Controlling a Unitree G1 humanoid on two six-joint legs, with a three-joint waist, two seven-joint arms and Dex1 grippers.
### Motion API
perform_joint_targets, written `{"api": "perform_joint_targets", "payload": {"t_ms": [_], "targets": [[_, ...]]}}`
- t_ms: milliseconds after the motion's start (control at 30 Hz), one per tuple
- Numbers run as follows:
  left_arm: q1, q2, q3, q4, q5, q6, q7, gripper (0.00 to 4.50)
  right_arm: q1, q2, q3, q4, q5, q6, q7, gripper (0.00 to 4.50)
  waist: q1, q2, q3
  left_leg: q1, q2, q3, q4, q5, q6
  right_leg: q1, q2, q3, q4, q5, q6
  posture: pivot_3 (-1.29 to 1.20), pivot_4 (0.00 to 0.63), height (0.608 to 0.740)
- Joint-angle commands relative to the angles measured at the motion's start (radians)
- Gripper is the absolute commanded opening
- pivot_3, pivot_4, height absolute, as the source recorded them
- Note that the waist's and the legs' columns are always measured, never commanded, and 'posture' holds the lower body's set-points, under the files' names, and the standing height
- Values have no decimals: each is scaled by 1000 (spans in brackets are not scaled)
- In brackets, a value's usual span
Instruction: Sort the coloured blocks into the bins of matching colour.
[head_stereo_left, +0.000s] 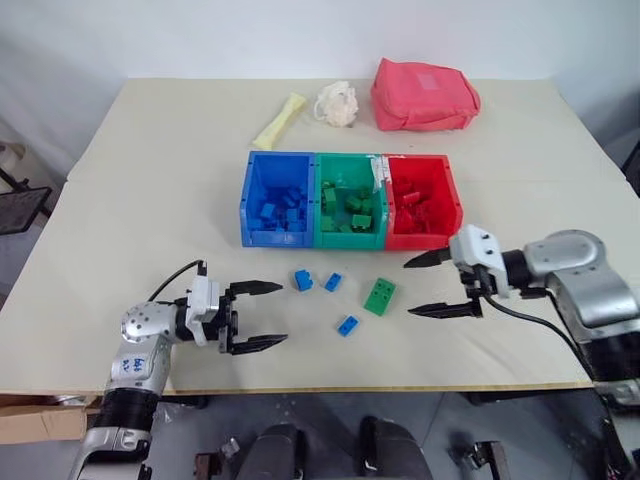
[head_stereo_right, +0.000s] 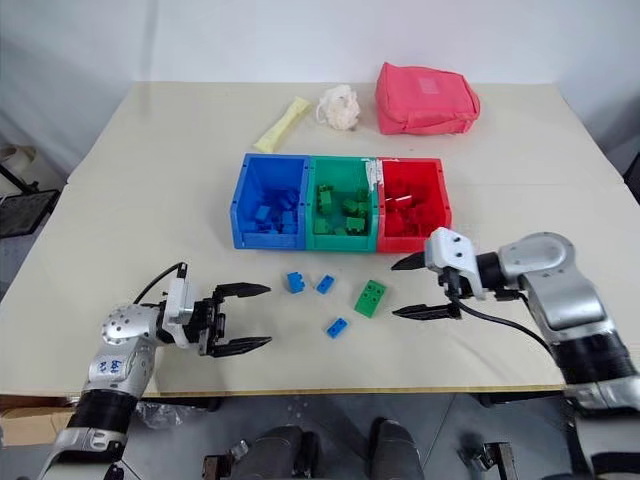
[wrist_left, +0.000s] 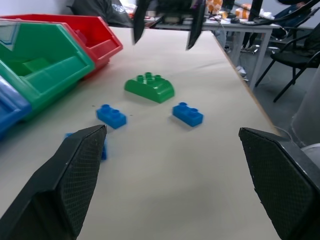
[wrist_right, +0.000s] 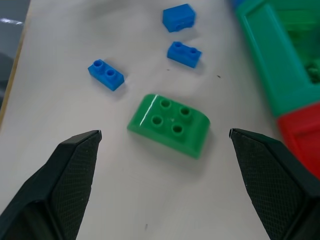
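The right gripper (head_stereo_left: 441, 284) hangs with its jaws spread wide and empty, tilted down toward the green block (wrist_right: 168, 124), which lies on the table (head_stereo_left: 130, 200) just ahead of it, centred between the two fingers in the right wrist view. To take it well, I would lower until the fingertips straddle its two straight long sides rather than the rounded ends (the curved corners would likely let it squirm out), then close squarely and lift clear before swinging to the green bin (head_stereo_left: 350, 200), which sits just beyond the gripper and to its side.

The left gripper (head_stereo_left: 257, 316) is likewise spread and empty; three small blue blocks (head_stereo_left: 303, 280) lie ahead of its tips, between the two grippers, the blue bin (head_stereo_left: 278, 198) further off.

The green block is glossy hard plastic, flat and low with four studs on top and rounded ends. The blue ones are small two-stud bricks with sharp edges. The finger pads (wrist_right: 75, 170) look black with a fine cross-hatched texture, which should bite on smooth plastic.
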Motion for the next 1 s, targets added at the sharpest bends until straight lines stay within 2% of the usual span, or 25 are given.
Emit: {"api": "perform_joint_targets", "payload": {"t_ms": [33,400,733,867,1000], "targets": [[43,6,15,-82,-26,11,29,4500,-39,19,34,81,-35,-91,64,4291,2,0,0,0,0,0,0,0,0,0,0,0,0,0,0,0,150,740],[120,10,16,-181,-36,40,90,4500,-232,203,117,445,-163,-314,73,4291,-23,0,0,1,1,0,0,0,0,0,0,-1,1,0,0,0,150,740],[102,20,16,-162,-36,39,97,4500,-248,276,123,539,-181,-368,122,4291,-26,0,0,1,1,-1,0,0,0,0,1,-1,2,0,0,0,150,740],[82,20,16,-142,-33,35,93,4500,-234,280,117,527,-172,-354,123,3488,-25,0,0,1,1,-1,0,0,0,0,1,-1,2,0,0,0,150,740],[66,21,17,-121,-30,29,86,4500,-193,263,94,464,-154,-321,97,2044,-24,0,0,1,1,-1,0,0,0,0,1,0,3,0,0,0,150,740]]}}
